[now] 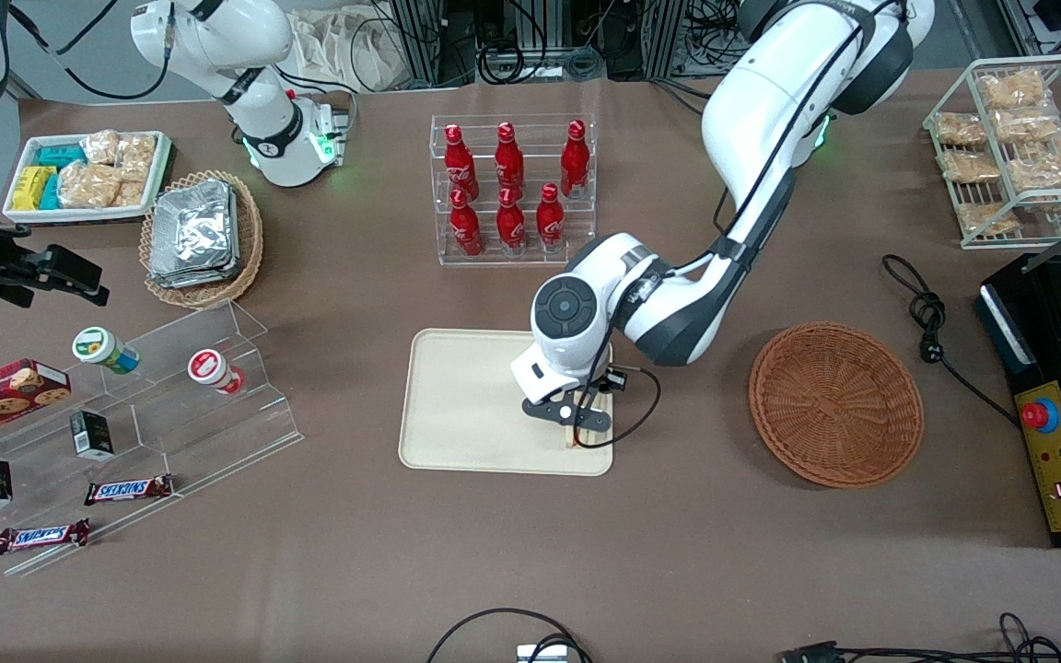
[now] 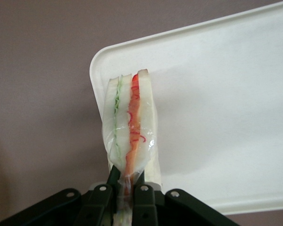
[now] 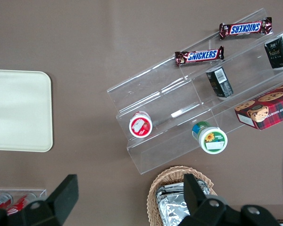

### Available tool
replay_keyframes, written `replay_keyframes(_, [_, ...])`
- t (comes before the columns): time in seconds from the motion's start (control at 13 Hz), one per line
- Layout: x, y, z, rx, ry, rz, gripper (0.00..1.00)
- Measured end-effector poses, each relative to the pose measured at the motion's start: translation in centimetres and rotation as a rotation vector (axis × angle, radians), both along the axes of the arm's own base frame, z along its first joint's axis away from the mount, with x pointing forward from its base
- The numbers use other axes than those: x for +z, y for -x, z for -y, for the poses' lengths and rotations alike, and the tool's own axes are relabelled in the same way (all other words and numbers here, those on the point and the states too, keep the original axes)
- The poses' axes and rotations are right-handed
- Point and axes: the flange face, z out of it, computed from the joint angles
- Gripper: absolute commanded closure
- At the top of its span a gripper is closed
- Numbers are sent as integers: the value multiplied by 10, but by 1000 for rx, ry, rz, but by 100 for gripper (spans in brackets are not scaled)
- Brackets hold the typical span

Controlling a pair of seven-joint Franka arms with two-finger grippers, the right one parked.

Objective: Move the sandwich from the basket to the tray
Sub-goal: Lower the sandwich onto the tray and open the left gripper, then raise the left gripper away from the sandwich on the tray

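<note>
Brown tabletop all round, the gripper (image 2: 125, 190) hangs over the tray (image 1: 457, 405) corner nearest the basket (image 1: 836, 403), clamped on the sandwich (image 2: 130, 125); lower gently before letting go.

1 sandwich (image 2: 131, 127), held in the gripper (image 1: 577, 425) over 1 beige tray (image 1: 457, 405); 1 red-brown basket (image 1: 836, 403), 1 lighter basket (image 1: 250, 241) w/ foil packs. 6 red bottles (image 1: 510, 189) in 1 clear rack, 2 Snickers bars (image 3: 199, 56), 2 small round tubs (image 3: 209, 137), 2 small dark boxes (image 3: 220, 82), 1 cookie box (image 3: 266, 110) on/by the clear stepped stand. 1 white tray (image 1: 19, 214) of snack packs, 1 wire rack (image 1: 950, 92) of bagged snacks; exact pack nos. can't tell.
</note>
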Motion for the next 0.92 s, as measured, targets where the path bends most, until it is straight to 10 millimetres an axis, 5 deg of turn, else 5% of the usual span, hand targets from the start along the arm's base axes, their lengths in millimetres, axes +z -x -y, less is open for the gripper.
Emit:
replay_keyframes(0.15, [-12,2,2,-3,-8,-5,84])
replay_keyframes(0.23, [-14,3,4,-3,-5,-2,58])
replay_keyframes(0.31, [-15,4,6,-2,-2,1,1])
replay_keyframes(0.77, [-11,1,10,1,21,30,0])
replay_keyframes(0.92, [9,-5,8,13,36,57,0])
